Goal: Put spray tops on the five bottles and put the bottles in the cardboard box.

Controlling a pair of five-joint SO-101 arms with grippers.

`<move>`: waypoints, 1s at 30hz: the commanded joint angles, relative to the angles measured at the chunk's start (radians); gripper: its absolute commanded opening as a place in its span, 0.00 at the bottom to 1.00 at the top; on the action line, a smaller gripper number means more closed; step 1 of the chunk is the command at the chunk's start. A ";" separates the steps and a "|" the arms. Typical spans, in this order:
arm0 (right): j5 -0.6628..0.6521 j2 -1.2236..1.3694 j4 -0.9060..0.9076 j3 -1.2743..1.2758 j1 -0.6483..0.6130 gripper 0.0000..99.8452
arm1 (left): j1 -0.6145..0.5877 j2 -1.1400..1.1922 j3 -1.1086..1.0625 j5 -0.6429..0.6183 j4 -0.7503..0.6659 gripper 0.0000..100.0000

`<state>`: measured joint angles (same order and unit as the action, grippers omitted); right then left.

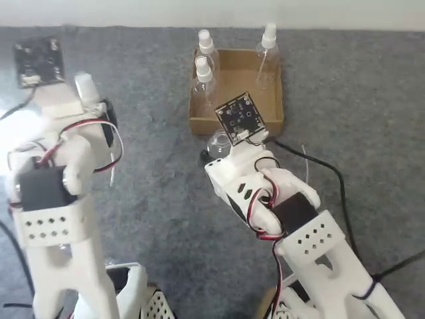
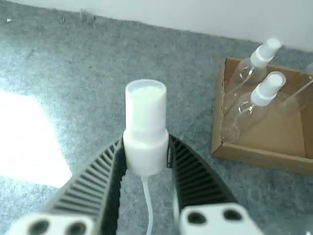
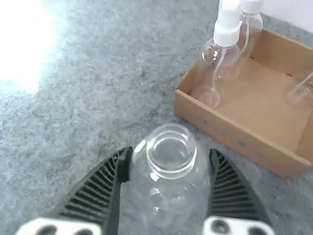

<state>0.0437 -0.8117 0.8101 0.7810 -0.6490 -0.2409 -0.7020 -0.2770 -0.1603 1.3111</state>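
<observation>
The left gripper [image 2: 145, 156] was clenched on a white spray top [image 2: 145, 117], its thin tube hanging down between the fingers, above the grey table [image 1: 146, 86] and well apart from the cardboard box [image 1: 236, 125]. The right gripper [image 3: 168, 171] grasped an open clear bottle [image 3: 171, 147], upright just beside the box's near wall. Three topped bottles [image 1: 202, 73] stood inside the box.
</observation>
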 commanded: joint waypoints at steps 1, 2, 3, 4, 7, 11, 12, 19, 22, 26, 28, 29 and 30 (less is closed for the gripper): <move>0.002 -0.033 -0.101 0.041 -0.041 0.14 | -0.006 -0.035 0.088 -0.072 -0.021 0.01; 0.000 -0.033 -0.120 0.058 -0.048 0.14 | -0.005 -0.035 0.104 -0.094 -0.021 0.01; 0.000 -0.033 -0.137 0.075 -0.056 0.14 | -0.005 -0.035 0.119 -0.112 -0.021 0.01; 0.000 -0.033 -0.151 0.091 -0.061 0.14 | -0.005 -0.035 0.134 -0.127 -0.021 0.01; -0.002 -0.033 -0.179 0.124 -0.067 0.14 | -0.002 -0.035 0.166 -0.166 -0.021 0.01; -0.078 -0.033 -0.173 0.135 -0.067 0.14 | 0.003 -0.035 0.185 -0.247 -0.068 0.01; -0.097 -0.033 -0.173 0.138 -0.067 0.14 | 0.005 -0.035 0.186 -0.267 -0.086 0.01; -0.152 -0.035 -0.174 0.137 -0.068 0.14 | 0.149 -0.035 0.182 -0.325 -0.141 0.01; -0.150 -0.035 -0.174 0.137 -0.068 0.14 | 0.190 -0.035 0.182 -0.353 -0.157 0.01; -0.147 -0.035 -0.174 0.138 -0.068 0.14 | 0.221 -0.035 0.182 -0.416 -0.161 0.01; -0.144 -0.035 -0.174 0.140 -0.068 0.14 | 0.239 -0.035 0.182 -0.433 -0.163 0.01; -0.144 -0.035 -0.174 0.140 -0.068 0.14 | 0.247 -0.035 0.180 -0.437 -0.163 0.01; -0.144 -0.035 -0.174 0.140 -0.068 0.14 | 0.255 -0.035 0.173 -0.445 -0.163 0.01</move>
<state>-0.0928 -0.8117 0.6598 0.9283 -0.7058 -0.0046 -0.7020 -0.1404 -0.5777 1.1745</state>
